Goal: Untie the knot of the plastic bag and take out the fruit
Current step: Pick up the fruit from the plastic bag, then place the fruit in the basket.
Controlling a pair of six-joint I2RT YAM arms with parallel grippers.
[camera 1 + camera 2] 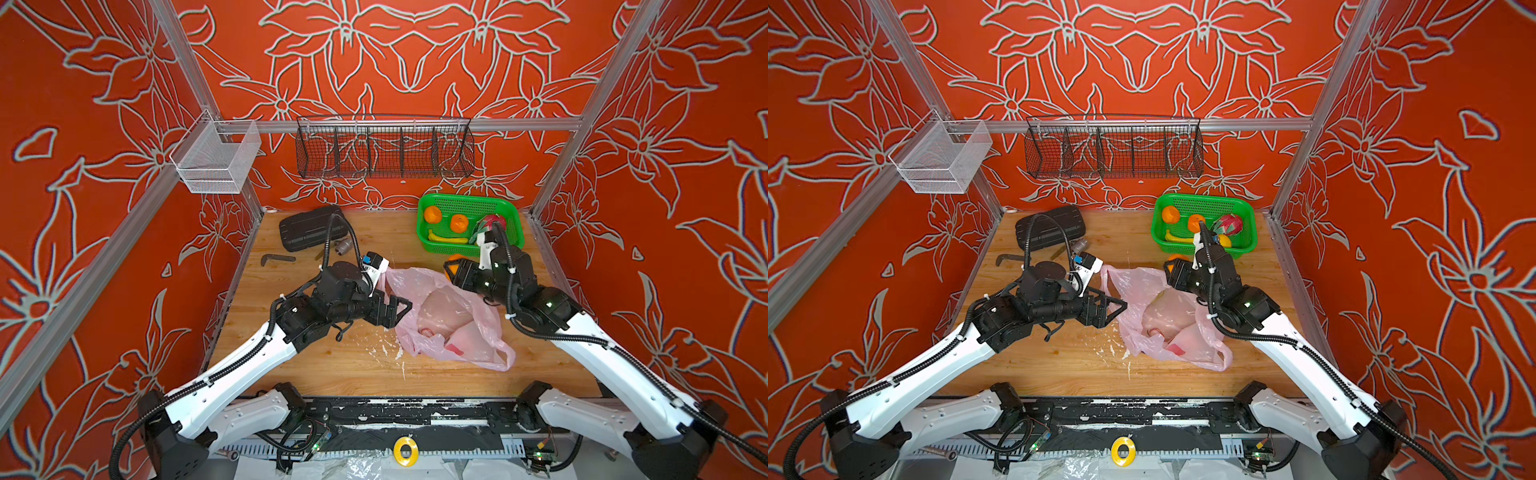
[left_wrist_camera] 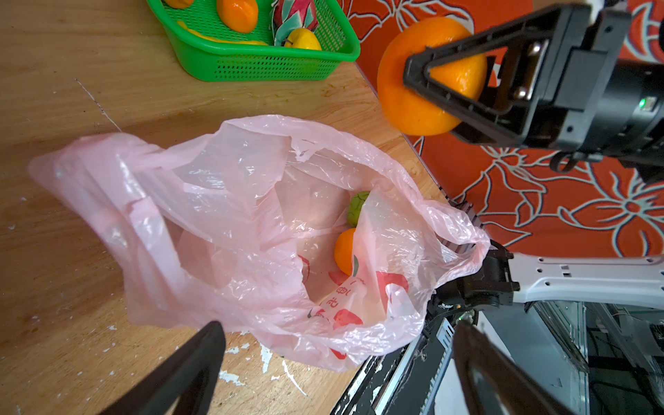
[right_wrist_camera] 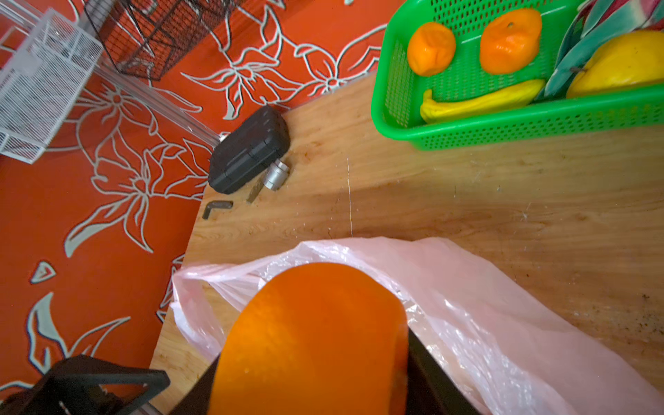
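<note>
The pink plastic bag [image 1: 451,320] lies crumpled mid-table with its mouth open; no knot shows. Inside it, the left wrist view shows fruit: an orange [image 2: 344,251] and a round green fruit [image 2: 357,212]. My left gripper [image 1: 399,313] hovers open at the bag's left edge, nothing between its fingers [image 2: 201,359]. My right gripper [image 1: 453,270] is shut on a large orange [image 2: 413,97], held above the bag's far edge, short of the green basket [image 1: 422,237]. The held orange [image 3: 312,341] fills the lower middle of the right wrist view.
The green basket's wall [image 3: 539,125] encloses two oranges, a yellow banana shape, a dragon fruit and a yellow fruit. A black case [image 1: 311,228], a metal cylinder [image 1: 343,246] and an L-shaped bracket [image 1: 276,259] lie at the back left. Wire baskets [image 1: 384,147] hang on the rear rail.
</note>
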